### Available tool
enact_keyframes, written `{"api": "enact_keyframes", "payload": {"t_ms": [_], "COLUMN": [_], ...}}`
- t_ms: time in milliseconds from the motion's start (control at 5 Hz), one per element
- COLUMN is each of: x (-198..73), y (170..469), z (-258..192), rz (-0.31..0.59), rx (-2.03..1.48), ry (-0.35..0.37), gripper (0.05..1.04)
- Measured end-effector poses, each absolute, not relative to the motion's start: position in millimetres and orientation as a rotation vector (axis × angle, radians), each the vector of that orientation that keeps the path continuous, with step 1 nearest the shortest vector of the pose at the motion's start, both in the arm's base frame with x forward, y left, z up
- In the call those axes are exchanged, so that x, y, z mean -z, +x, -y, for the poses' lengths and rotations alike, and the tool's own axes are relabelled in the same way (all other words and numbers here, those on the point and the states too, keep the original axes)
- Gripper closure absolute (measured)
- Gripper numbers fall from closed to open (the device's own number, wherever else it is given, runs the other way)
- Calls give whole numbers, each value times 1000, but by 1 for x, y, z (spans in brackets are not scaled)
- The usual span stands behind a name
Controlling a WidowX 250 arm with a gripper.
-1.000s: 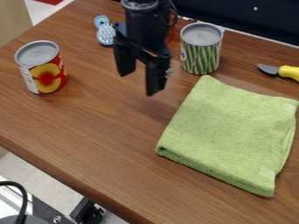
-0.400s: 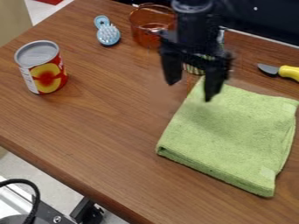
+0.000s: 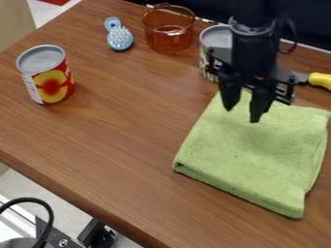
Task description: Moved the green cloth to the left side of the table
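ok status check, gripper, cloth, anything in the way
Gripper open, above cloth. Cloth folded, at right. Red can at left, not in the way.

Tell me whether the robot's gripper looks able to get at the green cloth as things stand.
Probably yes: the gripper hangs over the cloth's far part with its fingers apart, and nothing is seen lying on the green cloth. The can stands beyond it, likely out of the way.
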State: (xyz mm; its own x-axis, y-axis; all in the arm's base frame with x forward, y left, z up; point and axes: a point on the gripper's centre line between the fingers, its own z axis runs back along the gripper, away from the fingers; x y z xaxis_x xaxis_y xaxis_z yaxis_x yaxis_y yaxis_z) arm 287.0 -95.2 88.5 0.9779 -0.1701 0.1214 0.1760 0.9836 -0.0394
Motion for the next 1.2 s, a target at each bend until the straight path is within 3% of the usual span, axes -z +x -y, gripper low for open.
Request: {"api": "enact_keyframes", "payload": {"t_ms": [200, 400, 800, 1200], "x": [-75, -70, -59, -46], "y": [285, 288, 287, 280], "z": [105, 111, 112, 104], "rz": [53, 76, 112, 67], "rx": [218, 228, 238, 236], "ry": [-56, -48, -61, -65], "gripper": [903, 1024, 1030, 1031]}}
